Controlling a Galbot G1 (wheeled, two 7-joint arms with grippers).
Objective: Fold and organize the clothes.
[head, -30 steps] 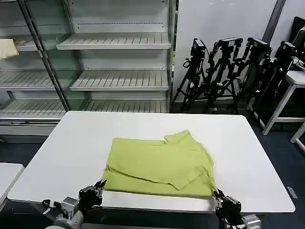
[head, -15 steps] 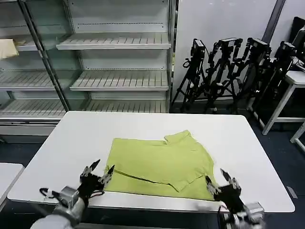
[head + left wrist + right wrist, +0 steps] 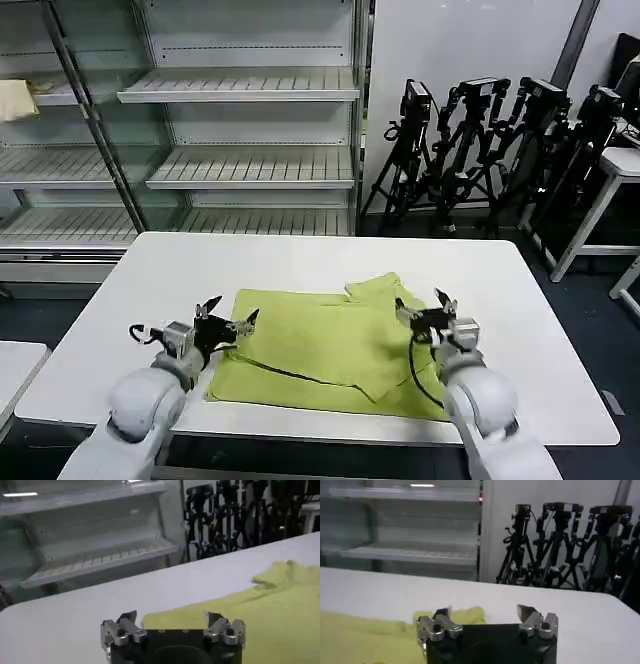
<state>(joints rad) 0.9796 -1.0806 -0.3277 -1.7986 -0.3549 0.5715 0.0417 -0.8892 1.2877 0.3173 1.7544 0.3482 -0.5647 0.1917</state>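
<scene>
- Midway through a folding job, the lime shirt lies flat on the white table, already folded once or more into a rough rectangle, its collar at the far right corner and a sleeve flap lying across the near half.
- Left gripper hovers at the shirt's left edge with its fingers spread wide and nothing between them; the left wrist view shows the same spread prongs over the cloth's border.
- Right gripper hangs above the right side just beside the collar, jaws likewise parted and empty, as the right wrist view confirms.
- Neither set of fingertips is touching the fabric; both are well above it.
- Judged by its soft wrinkles and the way it drapes, the shirt is thin, light and limp: it will sag and slide unless pinched firmly.
- Best holds appear to be the two side edges or corners, taking all layers at once so the fold stays together when lifted.
- Behind the table stand empty metal shelves and a row of black tripods.
</scene>
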